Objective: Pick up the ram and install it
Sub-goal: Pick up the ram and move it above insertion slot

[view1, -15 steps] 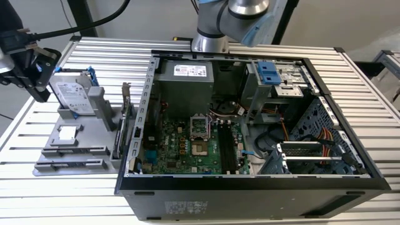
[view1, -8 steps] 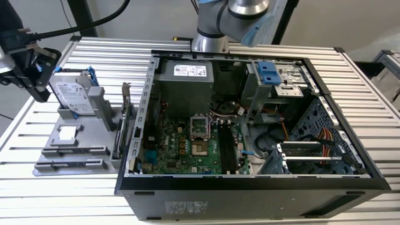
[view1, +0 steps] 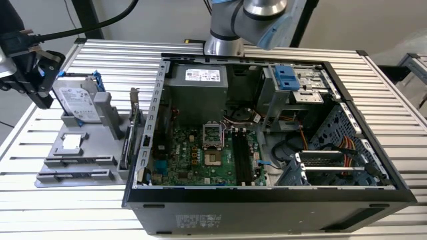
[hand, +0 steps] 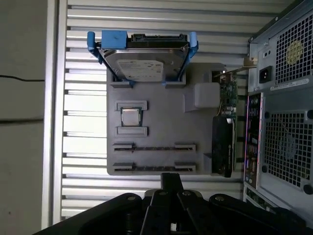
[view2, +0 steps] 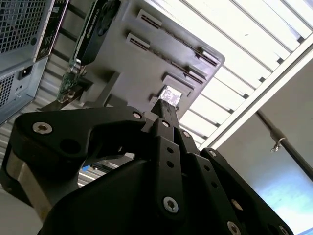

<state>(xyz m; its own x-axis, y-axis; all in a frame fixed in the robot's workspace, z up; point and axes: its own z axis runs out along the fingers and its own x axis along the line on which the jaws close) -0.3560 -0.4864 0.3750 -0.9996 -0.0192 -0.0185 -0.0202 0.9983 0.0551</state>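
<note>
Two ram sticks stand on edge in the slots of a grey parts holder (hand: 161, 107), the nearer ram (hand: 154, 168) lying parallel to the second ram (hand: 154, 147). In the exterior view they are thin dark strips (view1: 75, 174) at the holder's front. My black gripper (view1: 44, 104) hangs above the table's left side, beside the hard drive and apart from the ram. Both wrist views show the gripper (hand: 171, 177) (view2: 165, 104) shut with nothing in it. The open computer case (view1: 267, 197) shows the motherboard's long black memory slots (view1: 241, 160).
The holder also carries a silver hard drive in a blue bracket (hand: 142, 63), a processor chip (hand: 131, 117) and an expansion card (hand: 222, 147) on edge next to the case. The slatted metal table (view1: 80, 210) runs under everything. A power supply (view1: 197, 87) sits inside the case.
</note>
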